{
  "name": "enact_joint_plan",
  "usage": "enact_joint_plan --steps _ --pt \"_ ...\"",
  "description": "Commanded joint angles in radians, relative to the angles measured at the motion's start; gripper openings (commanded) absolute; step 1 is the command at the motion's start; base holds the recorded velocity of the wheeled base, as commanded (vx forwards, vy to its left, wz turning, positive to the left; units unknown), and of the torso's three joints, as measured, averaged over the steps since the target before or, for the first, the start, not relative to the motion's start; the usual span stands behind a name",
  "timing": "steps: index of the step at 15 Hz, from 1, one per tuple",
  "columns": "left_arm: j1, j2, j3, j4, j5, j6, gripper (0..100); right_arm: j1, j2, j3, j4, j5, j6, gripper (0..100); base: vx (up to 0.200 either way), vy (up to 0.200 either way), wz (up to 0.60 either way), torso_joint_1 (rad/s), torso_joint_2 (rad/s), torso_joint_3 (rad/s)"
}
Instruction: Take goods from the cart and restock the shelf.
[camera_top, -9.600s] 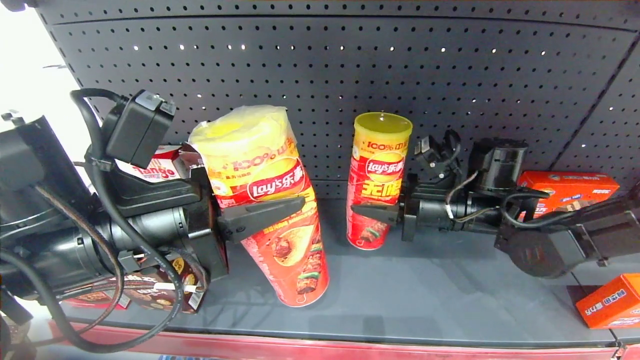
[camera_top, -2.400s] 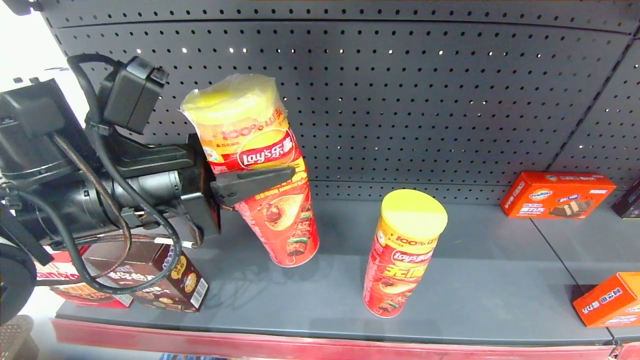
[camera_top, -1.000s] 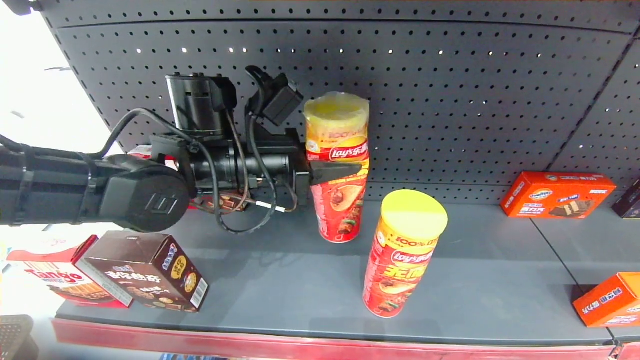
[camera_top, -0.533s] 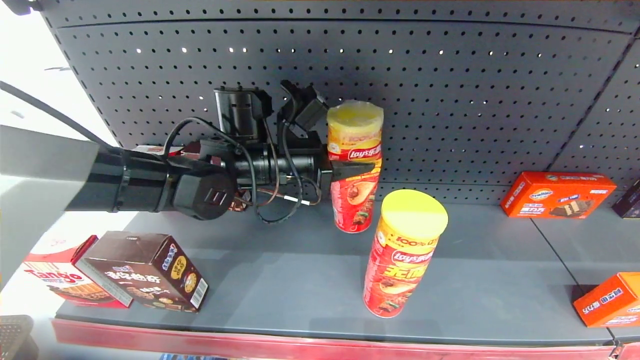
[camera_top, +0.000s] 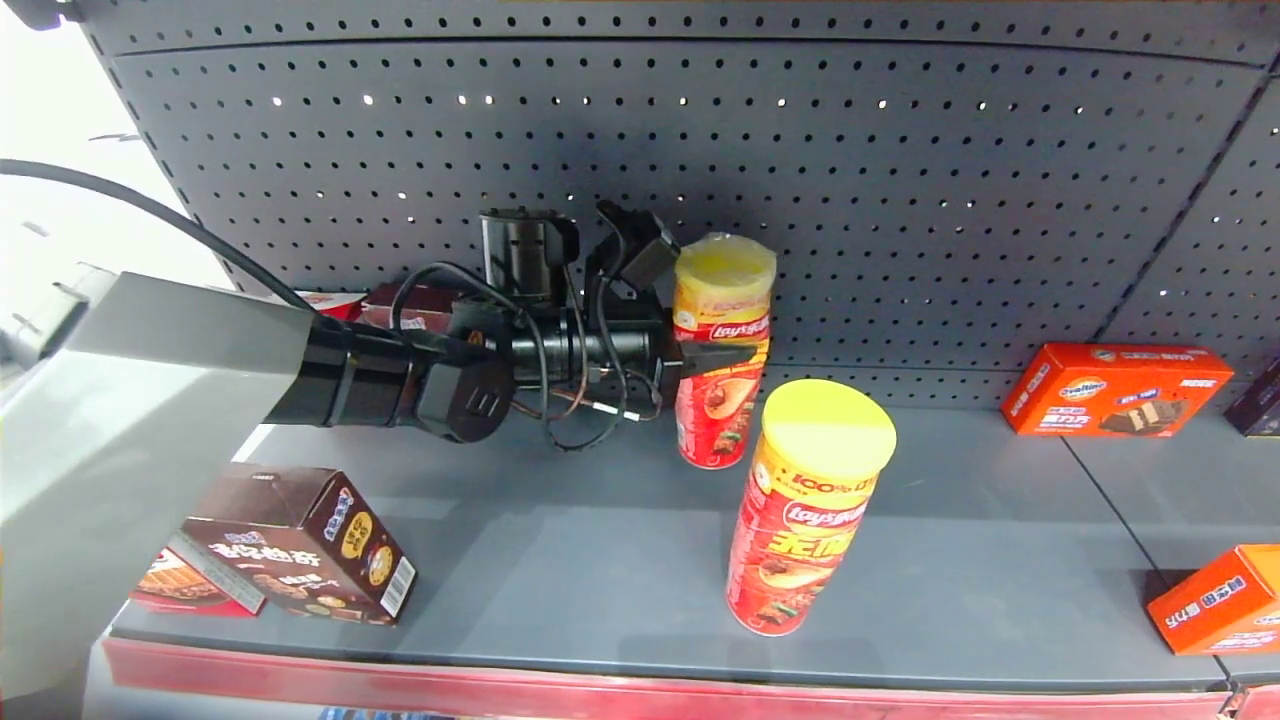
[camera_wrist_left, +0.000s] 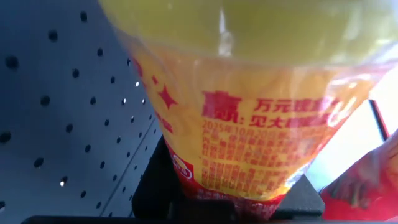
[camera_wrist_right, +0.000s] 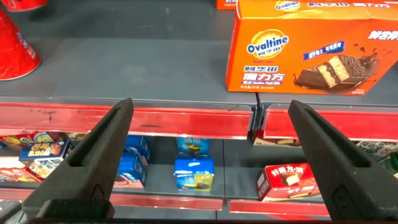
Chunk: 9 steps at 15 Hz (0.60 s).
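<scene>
Red and yellow between the black fingers: clamping a plastic-wrapped chip can (camera_top: 720, 420) around its middle with the left gripper (camera_top: 716, 350), holding it upright, with the pegboard (camera_top: 900, 200) close along the gripper's far side, low over the shelf (camera_top: 600, 570); touching it or not, impossible to tell. Standing just past those fingertips, nearer the shelf's front edge, a second can (camera_top: 805, 510). Hanging spread wide and holding nothing, the right gripper (camera_wrist_right: 210, 106), pointing at the red front rail (camera_wrist_right: 186, 118), an orange box (camera_wrist_right: 311, 46) lying beyond it.
</scene>
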Motion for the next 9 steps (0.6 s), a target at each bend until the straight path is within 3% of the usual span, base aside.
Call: enact_joint_plan --steps 1,6,9 --pt "0.0 0.019 -0.003 0.001 0.0 0.011 0 0.0 0.001 0.0 0.0 0.0 -0.001 100 0.0 0.0 0.0 0.0 0.0 0.0" --pt "0.007 0.03 0.0 0.001 0.0 0.018 0 0.0 0.001 0.0 0.0 0.0 0.0 100 0.0 0.0 0.0 0.0 0.0 0.0" --pt "0.01 0.035 0.012 0.001 -0.002 0.055 0 0.0 0.003 0.0 0.0 0.0 -0.001 100 0.0 0.0 0.0 0.0 0.0 0.0"
